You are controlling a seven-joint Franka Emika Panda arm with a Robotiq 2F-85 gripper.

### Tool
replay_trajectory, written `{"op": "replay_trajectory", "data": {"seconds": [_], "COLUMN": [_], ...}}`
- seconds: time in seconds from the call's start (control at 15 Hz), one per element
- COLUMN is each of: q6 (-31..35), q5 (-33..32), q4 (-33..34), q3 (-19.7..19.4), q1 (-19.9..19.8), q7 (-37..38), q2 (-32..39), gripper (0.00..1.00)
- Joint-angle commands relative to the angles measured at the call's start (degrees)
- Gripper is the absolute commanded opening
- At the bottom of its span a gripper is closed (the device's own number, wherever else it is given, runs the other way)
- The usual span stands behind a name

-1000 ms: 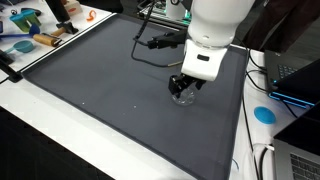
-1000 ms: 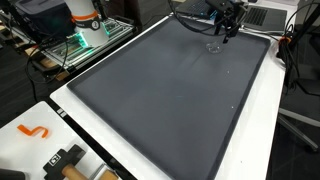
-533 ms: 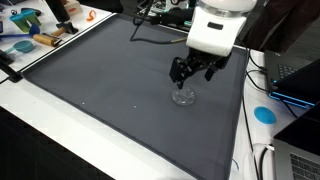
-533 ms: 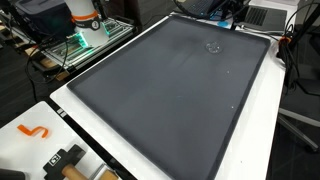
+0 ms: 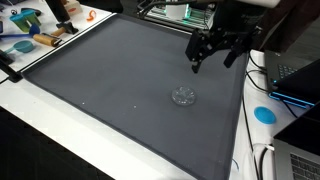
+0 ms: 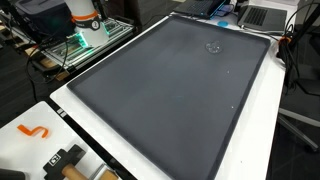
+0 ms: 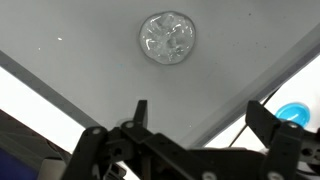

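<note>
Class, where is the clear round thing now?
In an exterior view the clear round thing sits on the grey mat, toward the blue disc, untouched below the open gripper.

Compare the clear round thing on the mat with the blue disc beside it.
The clear round thing is see-through and bumpy; the blue disc is opaque and looks flat. The clear one lies on the grey mat; the blue disc on the white table beside it. Both are round; the open end effector touches neither.

Broad dark grey mat [image 6: 150,95] across a white table [image 5: 40,130], open laptop [image 6: 262,15] beside its far corner.
</note>
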Motion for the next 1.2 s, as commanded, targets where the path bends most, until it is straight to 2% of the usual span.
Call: {"op": "replay_trajectory", "data": {"seconds": [0.0,0.67,1.13], "q6": [-3.71,-6.99,-8.97], "q5": [-2.3,-15.41,-16.84], "q4": [0.45,1.02,2.44], "q3": [-0.85,-2.6,-2.52], "q1": [2.59,8.7,9.76], "q7": [3.63,10.86,12.26], "q2": [-0.75,-0.01,2.28], "gripper": [1.0,1.0,1.0]}}
